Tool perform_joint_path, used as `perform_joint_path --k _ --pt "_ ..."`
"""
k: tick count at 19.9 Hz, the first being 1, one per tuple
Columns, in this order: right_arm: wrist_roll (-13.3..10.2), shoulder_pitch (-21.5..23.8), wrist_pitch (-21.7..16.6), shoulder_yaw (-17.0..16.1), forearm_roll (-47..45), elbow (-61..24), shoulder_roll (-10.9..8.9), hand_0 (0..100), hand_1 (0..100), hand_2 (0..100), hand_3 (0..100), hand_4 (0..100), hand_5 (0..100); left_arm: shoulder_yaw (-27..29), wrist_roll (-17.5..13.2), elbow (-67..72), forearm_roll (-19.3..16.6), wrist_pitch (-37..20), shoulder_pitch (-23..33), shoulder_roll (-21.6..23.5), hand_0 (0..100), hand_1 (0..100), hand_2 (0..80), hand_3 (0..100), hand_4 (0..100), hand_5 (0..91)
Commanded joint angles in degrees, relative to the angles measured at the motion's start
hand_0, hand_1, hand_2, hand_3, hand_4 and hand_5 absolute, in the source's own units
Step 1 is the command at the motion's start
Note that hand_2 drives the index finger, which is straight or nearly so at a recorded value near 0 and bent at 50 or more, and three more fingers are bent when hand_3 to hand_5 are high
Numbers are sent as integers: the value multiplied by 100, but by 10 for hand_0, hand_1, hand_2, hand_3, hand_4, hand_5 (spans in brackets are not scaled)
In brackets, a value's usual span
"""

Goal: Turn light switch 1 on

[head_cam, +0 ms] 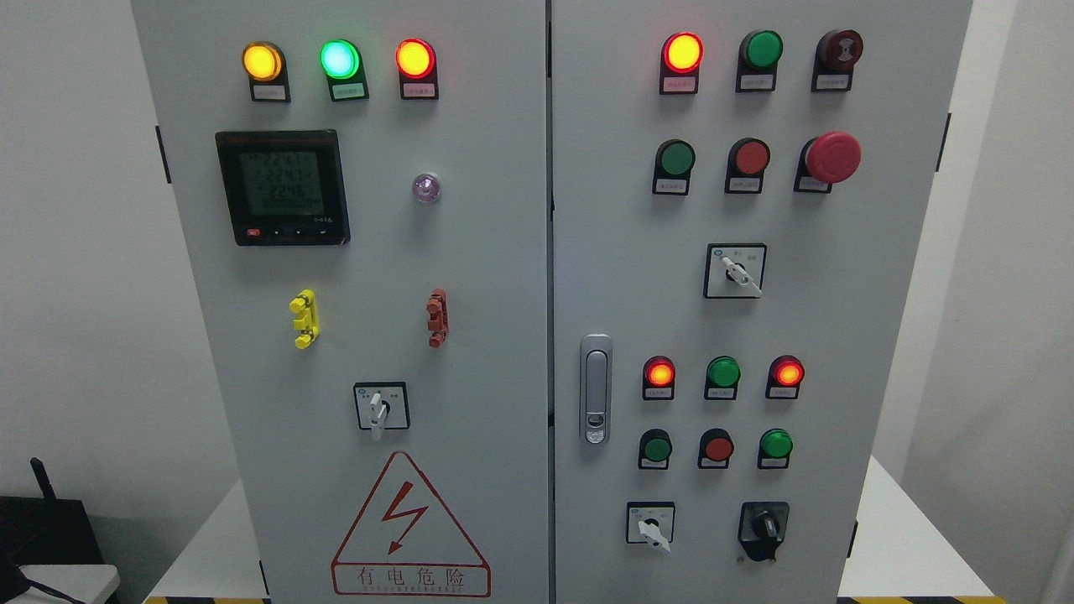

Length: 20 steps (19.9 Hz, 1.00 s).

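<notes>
One cabinet point(495, 252), apparently four selector switches point(734, 271)

Black digital meter point(282, 187) at ten o'clock on the grey cabinet's left door: lines "2247" and "2246", remaining digits illegible. Red-bordered triangular lightning warning sign point(410, 530) at six o'clock: "有电危险". Small labels under lamps and buttons too small to read.

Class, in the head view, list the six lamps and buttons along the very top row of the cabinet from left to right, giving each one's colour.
Amber lamp → green lamp → orange-red lamp → red lamp → unlit green button → dark red buzzer.
</notes>
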Motion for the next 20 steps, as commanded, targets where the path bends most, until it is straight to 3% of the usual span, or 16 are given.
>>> perform_joint_path --k 1,3,7,11,13,15,16,20 --pt "-2 1 -4 0 -105 0 0 120 389 0 0 0 0 1063 14 -904 -575 32 196 18 386 75 0 0 0 0" --pt "-2 1 -4 0 -105 0 0 120 389 0 0 0 0 1659 6 -1378 -839 14 363 18 385 76 0 0 0 0" --pt "-2 1 -4 0 -105 0 0 120 389 0 0 0 0 2987 -65 -2248 -832 -188 442 -9 386 79 0 0 0 0" --pt "-2 1 -4 0 -105 0 0 120 389 0 0 0 0 3375 -47 -3039 -796 -915 679 18 401 69 0 8 63 0" --pt "-2 1 -4 0 -97 0 0 120 389 0 0 0 0 3621 -21 -3557 -744 -1346 776 18 407 62 0 59 143 0" --pt "-2 1 -4 0 -105 0 0 120 389 0 0 0 0 3806 -47 -4094 -412 -1620 803 18 411 58 3 121 213 0" --pt "-2 1 -4 0 -97 0 0 120 389 0 0 0 0 3859 -56 -4427 -183 -1673 820 61 422 44 50 209 279 0" --pt "-2 1 -4 0 -97 0 0 120 389 0 0 0 0 3868 -82 -5772 337 -1682 1066 211 458 19 177 329 391 64"
